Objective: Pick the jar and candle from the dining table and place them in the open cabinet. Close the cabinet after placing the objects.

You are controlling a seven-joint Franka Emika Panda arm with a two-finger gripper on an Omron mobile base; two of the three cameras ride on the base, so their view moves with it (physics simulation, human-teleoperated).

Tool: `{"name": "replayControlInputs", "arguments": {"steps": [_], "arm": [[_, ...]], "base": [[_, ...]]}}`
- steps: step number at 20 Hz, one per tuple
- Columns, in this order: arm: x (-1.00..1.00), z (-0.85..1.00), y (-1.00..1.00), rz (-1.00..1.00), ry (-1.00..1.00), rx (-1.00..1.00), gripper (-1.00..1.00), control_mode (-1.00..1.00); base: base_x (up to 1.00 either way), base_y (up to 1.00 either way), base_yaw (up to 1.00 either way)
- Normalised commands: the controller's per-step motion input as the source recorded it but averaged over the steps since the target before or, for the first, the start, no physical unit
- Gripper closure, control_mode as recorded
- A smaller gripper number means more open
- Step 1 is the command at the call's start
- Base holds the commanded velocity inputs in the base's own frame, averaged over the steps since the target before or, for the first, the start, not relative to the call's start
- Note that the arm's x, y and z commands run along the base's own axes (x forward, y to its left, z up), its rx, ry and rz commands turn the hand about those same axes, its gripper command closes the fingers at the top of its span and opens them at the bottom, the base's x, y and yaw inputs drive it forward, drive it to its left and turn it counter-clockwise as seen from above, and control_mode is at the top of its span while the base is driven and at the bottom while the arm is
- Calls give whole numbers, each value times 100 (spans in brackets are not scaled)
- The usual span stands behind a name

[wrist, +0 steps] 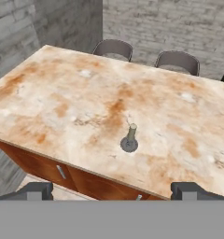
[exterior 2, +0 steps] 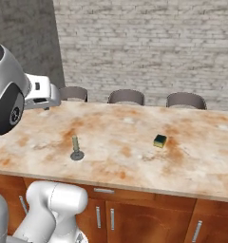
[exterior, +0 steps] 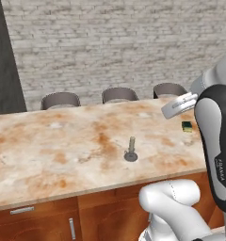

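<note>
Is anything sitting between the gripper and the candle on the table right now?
Nothing visible does. The open gripper hangs above the near edge of the marbled beige-and-orange dining table, and the short beige-olive candle on its round dark-grey holder stands alone on bare stone ahead of it.

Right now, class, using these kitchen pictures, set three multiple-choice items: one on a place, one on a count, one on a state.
1. Where does the candle stand?
A. on the dining table
B. on a chair
C. on the floor

2. How many chair backs show behind the table in the right base view?
A. one
B. three
C. five

3. How is the gripper?
A. shut on the candle
B. open, holding nothing
C. shut on the small green block

Answers: 1 A, the holder rests on the marbled top. 2 B, three dark backs line the far edge. 3 B, the fingertips stand wide apart above the table.
</note>
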Motion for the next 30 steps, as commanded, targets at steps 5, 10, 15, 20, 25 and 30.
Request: {"name": "replayControlInputs", "arguments": {"steps": [5,10,15,20,25,30], "arm": [[0,0,0,0,0,0,-100,100],[0,0,0,0,0,0,-100,100],[0,0,0,0,0,0,-100,100],[0,0,0,0,0,0,-100,100],[0,0,0,0,0,0,-100,100],[0,0,0,0,0,0,-100,100]], "base": [[2,10,2],[0,0,0],[0,0,0],[0,0,0],[0,0,0],[0,0,0]]}}
